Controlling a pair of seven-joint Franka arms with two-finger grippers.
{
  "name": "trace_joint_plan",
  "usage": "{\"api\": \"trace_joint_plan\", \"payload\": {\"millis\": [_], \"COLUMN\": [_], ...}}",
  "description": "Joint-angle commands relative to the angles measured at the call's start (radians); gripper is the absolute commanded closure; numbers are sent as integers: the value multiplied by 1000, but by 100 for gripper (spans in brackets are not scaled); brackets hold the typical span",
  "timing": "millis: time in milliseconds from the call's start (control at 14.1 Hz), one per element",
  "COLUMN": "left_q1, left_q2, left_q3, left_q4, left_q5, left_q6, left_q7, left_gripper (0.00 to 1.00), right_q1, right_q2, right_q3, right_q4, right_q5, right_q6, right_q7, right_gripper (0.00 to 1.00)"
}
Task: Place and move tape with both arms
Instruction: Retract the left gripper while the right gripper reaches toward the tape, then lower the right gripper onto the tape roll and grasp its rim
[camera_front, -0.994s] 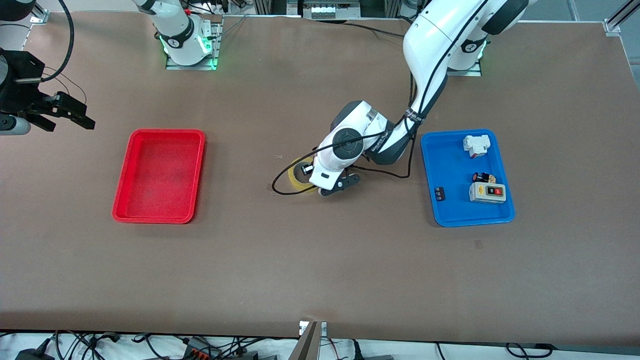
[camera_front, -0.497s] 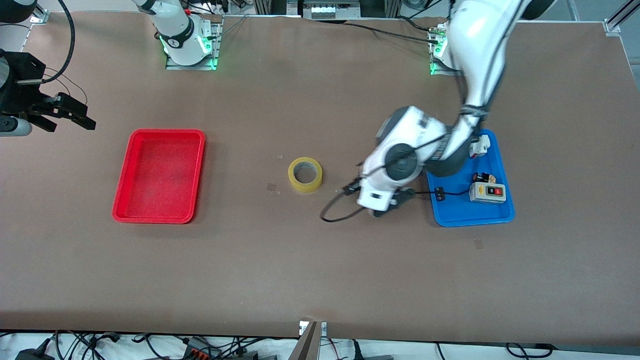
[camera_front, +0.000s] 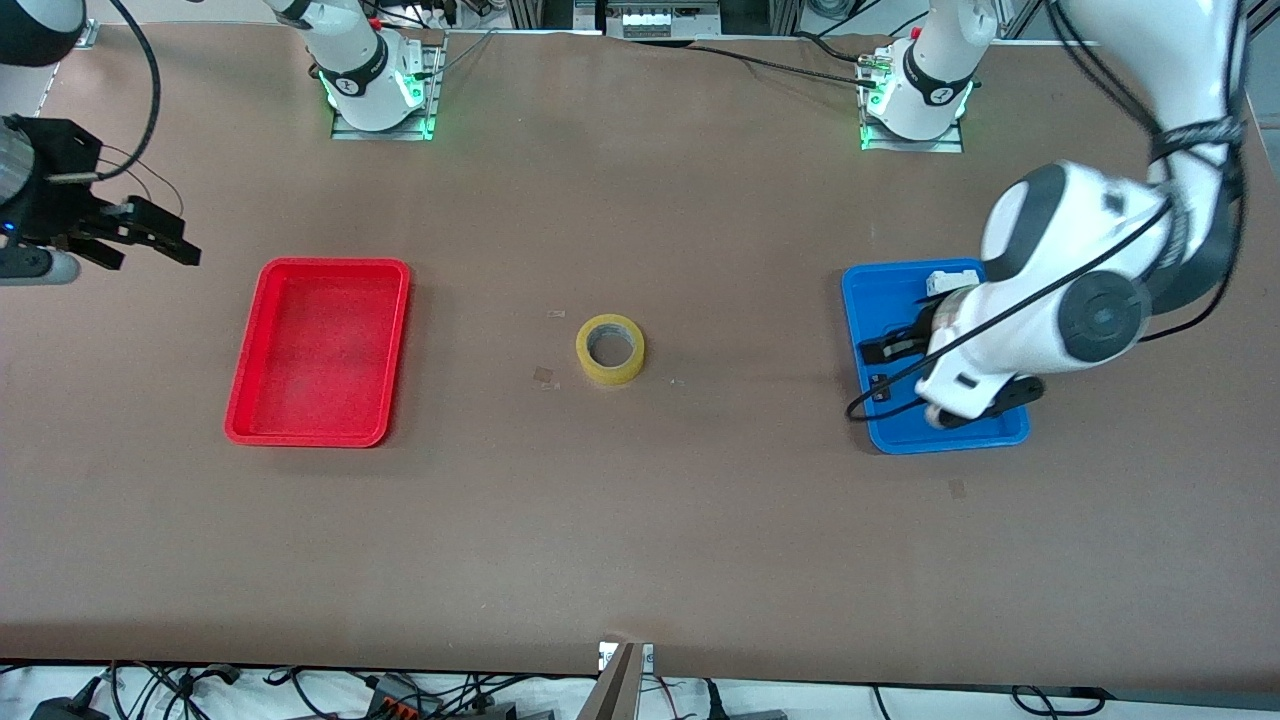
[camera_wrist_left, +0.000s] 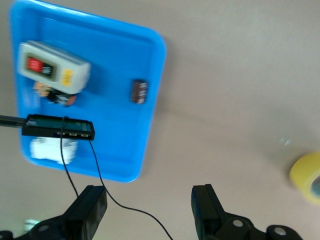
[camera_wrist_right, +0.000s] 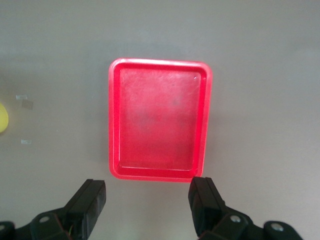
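The tape (camera_front: 610, 349), a yellow-tan ring, lies flat on the table midway between the two trays, with nothing touching it. It also shows at the edge of the left wrist view (camera_wrist_left: 307, 177) and as a sliver in the right wrist view (camera_wrist_right: 2, 117). My left gripper (camera_front: 950, 375) is open and empty, up over the blue tray (camera_front: 855, 300); in its own view (camera_wrist_left: 150, 210) the jaws stand wide apart. My right gripper (camera_front: 150, 235) is open and empty, waiting in the air at the right arm's end of the table, beside the red tray (camera_front: 330, 265); its own view (camera_wrist_right: 147, 205) shows this too.
The red tray (camera_wrist_right: 114, 120) holds nothing. The blue tray (camera_wrist_left: 150, 100) holds a grey switch box (camera_wrist_left: 52, 67), a white part (camera_wrist_left: 52, 150) and a small black part (camera_wrist_left: 139, 91). A black cable hangs from the left wrist.
The left gripper, at the tape a second ago, has left it on the table and swung away to over the blue tray. The right gripper has barely moved.
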Motion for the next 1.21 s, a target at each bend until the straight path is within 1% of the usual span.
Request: {"api": "trace_joint_plan", "payload": {"millis": [0, 71, 213, 284, 355, 426, 568, 710, 852, 994, 1135], "left_q1": [83, 109, 149, 153, 150, 142, 139, 131, 134, 139, 139], "left_q2": [-196, -239, -311, -332, -368, -392, -405, -405, -402, -400, -400], "left_q3": [-9, -9, -6, 1, 29, 50, 50, 50, 52, 66, 69], "left_q4": [-123, -121, -115, -115, -117, -115, -106, -85, -83, -81, -83], "left_q5": [9, 9, 8, 8, 11, 32, 104, 140, 127, 94, 78], "left_q6": [-69, -105, -149, -153, -149, -134, -65, -35, -35, -44, -51], "left_q7": [190, 267, 437, 503, 556, 618, 709, 702, 699, 697, 688], "left_gripper": [0, 0, 0, 0, 0, 0, 0, 0, 0, 0, 0], "right_q1": [97, 139, 218, 282, 351, 406, 472, 537, 591, 635, 660], "right_q2": [103, 158, 230, 266, 289, 326, 399, 473, 556, 608, 637], "right_q3": [5, 7, 8, 8, 8, 8, 8, 8, 8, 8, 8], "right_q4": [29, 42, 76, 80, 80, 79, 80, 80, 80, 80, 80], "right_q5": [8, 25, 42, 42, 39, 39, 42, 42, 42, 39, 39], "right_q6": [36, 52, 69, 107, 157, 203, 289, 384, 499, 570, 613], "right_q7": [-11, -10, 1, 6, 31, 108, 270, 341, 436, 527, 570], "right_gripper": [1, 1, 1, 1, 1, 1, 1, 1, 1, 1, 1]}}
